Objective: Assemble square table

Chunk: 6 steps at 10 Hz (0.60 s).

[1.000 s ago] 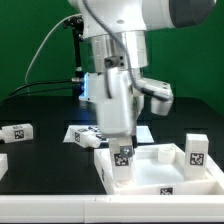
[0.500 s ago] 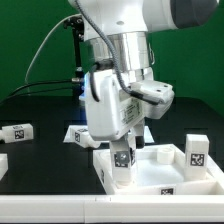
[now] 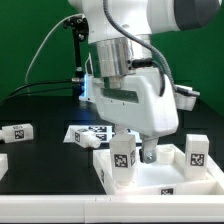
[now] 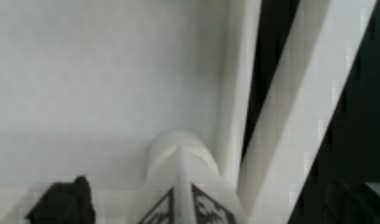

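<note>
The arm [image 3: 125,62] reaches down from twelve o'clock over the counter [image 3: 45,165], with its wrist tipped toward four o'clock. The fingers [image 3: 149,152] hang low over the white tabletop [image 3: 165,180], which lies at five o'clock in the exterior view. One leg [image 3: 122,158] stands upright at the panel's near corner, just beside the fingers at their nine o'clock. A second leg [image 3: 196,150] stands at their three o'clock. A third leg [image 3: 17,132] lies on the counter at nine o'clock (the marker board [image 3: 82,134] sits behind the panel). The fingers are apart. Only the wrist view shows the tabletop [image 4: 98,90] close up, flat with a thick edge, the upright leg [image 4: 183,165] seen from above, and a dark shape that looks like one fingertip [image 4: 62,203].
</note>
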Each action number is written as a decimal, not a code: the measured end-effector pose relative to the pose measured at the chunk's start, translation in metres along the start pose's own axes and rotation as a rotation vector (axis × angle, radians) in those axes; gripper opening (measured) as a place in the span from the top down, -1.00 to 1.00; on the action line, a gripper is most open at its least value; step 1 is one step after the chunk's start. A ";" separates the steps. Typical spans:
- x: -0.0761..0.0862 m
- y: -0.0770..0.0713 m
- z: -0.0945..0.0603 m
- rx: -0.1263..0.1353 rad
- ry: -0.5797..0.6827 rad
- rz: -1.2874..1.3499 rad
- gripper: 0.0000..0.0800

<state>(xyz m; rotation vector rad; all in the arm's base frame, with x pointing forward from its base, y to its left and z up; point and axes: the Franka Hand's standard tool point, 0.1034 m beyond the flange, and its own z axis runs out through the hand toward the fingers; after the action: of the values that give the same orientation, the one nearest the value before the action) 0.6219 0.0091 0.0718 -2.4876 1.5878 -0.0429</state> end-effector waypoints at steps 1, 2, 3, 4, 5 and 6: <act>0.000 0.000 0.000 0.000 0.000 -0.077 -0.62; 0.001 0.000 0.000 0.000 0.001 -0.149 -0.62; 0.003 0.000 -0.004 -0.028 -0.005 -0.367 -0.62; 0.005 -0.003 -0.006 -0.037 0.000 -0.484 -0.62; 0.005 -0.001 -0.005 -0.037 0.003 -0.439 -0.51; 0.006 -0.001 -0.004 -0.039 0.004 -0.428 -0.51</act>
<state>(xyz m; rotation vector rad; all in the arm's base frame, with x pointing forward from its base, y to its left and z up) 0.6247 0.0038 0.0759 -2.8104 1.0379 -0.0769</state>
